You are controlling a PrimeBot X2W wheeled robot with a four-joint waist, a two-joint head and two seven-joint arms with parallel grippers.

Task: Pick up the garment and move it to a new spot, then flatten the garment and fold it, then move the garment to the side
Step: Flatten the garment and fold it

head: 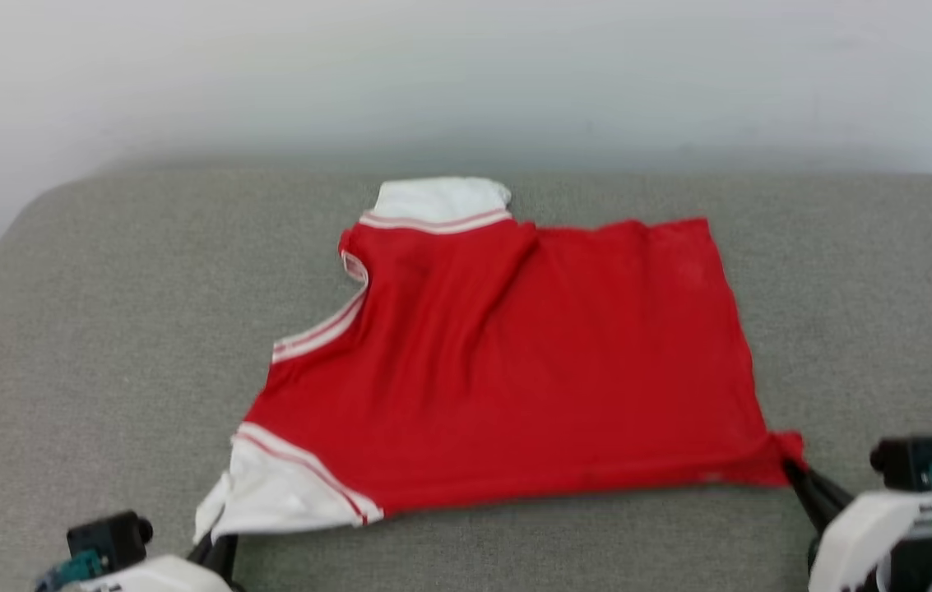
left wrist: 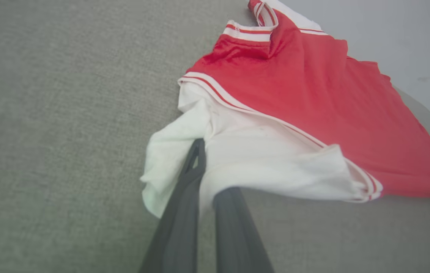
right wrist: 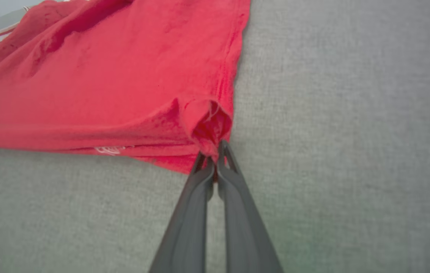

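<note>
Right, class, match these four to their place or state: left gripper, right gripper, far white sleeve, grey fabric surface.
Column one:
1. left gripper
2. right gripper
3. far white sleeve
4. grey fabric surface

Column two:
A. lies under the whole garment
B. shut on the red hem corner
C. lies flat at the far edge
D. shut on the near white sleeve

Pairs: 1-D, 2-B, 3-C, 4-A

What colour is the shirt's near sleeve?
White sleeve, red-and-white striped trim; best in the left wrist view.
</note>
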